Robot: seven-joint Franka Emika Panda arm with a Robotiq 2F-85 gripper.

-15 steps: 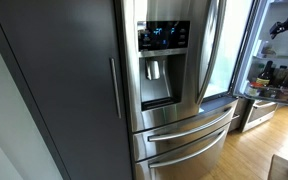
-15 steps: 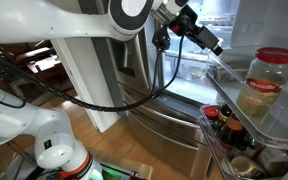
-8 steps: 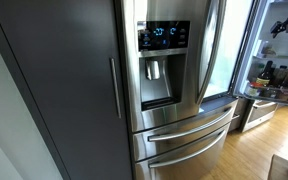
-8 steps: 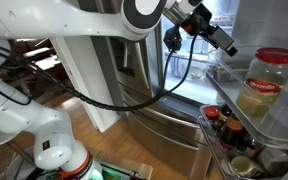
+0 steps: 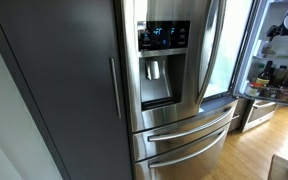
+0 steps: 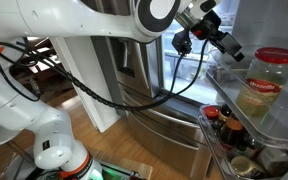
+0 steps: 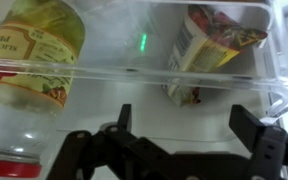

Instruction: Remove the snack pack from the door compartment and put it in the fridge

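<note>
**Exterior view, fridge front.** The stainless fridge (image 5: 184,120) stands beside a dark grey cabinet (image 5: 54,80). Its blue-lit dispenser panel (image 5: 164,35) faces the camera, with two drawers (image 5: 189,135) below. The right-hand door is swung open. In the opening at the far right the gripper (image 5: 276,30) shows small and dark, above shelves of bottles (image 5: 269,73). Its fingers cannot be judged here, and the snack pack cannot be made out.

**Exterior view, from the open door.** The white arm (image 6: 94,15) reaches across the top of the frame. The gripper (image 6: 234,50) is at the upper edge of the clear door compartment (image 6: 284,125), near a red-lidded jar (image 6: 259,85) that stands in it. Bottles (image 6: 219,120) fill the shelf below. The fridge (image 6: 164,125) drawers lie behind the cable. The snack pack is hidden from this side.

**Wrist view.** The two dark fingers (image 7: 122,115) are spread wide apart, with nothing between them. The gripper (image 7: 182,115) sits just in front of the compartment (image 7: 134,72) wall, and no touch is visible. Inside, the jar (image 7: 34,50) fills the left part. The snack pack (image 7: 206,52), yellow with an orange-brown top, stands on end in the right part, leaning slightly and apart from the jar. It lies ahead of the gap between the fingers, toward the right one.
</note>
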